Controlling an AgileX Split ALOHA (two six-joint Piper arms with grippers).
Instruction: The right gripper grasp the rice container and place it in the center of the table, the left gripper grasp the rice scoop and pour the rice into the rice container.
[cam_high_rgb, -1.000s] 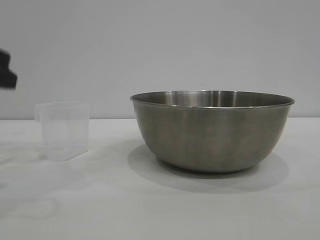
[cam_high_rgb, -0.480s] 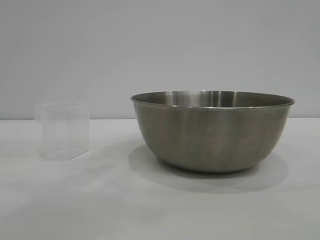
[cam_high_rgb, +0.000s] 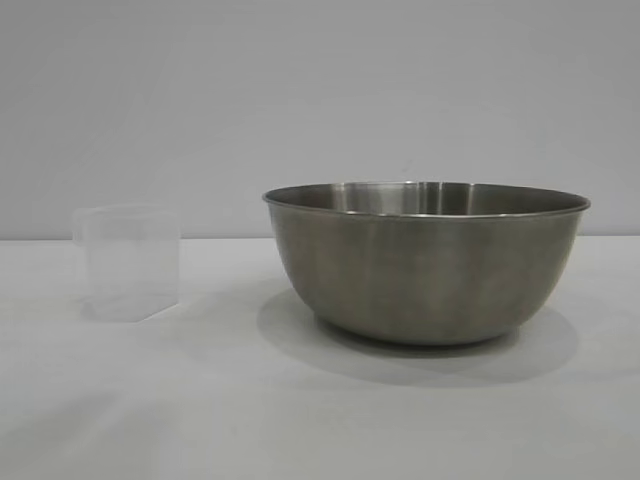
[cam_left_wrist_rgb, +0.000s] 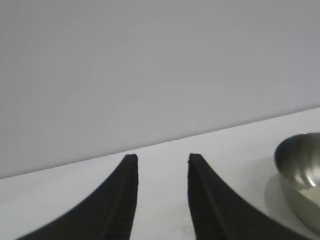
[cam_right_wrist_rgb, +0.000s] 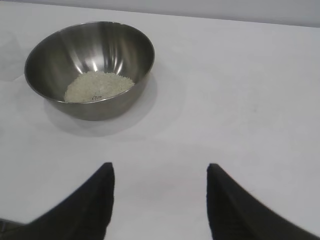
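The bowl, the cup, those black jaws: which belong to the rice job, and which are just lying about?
Part of the job:
- rice container
- rice, in it
- rice scoop, standing empty beside it
- left gripper, open
- right gripper, open
- table

Just lying about:
- nothing visible

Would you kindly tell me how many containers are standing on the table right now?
2: the steel mixing bowl holding rice sits mid-table; the clear measuring cup stands apart at its left in the exterior view. None seems hidden.
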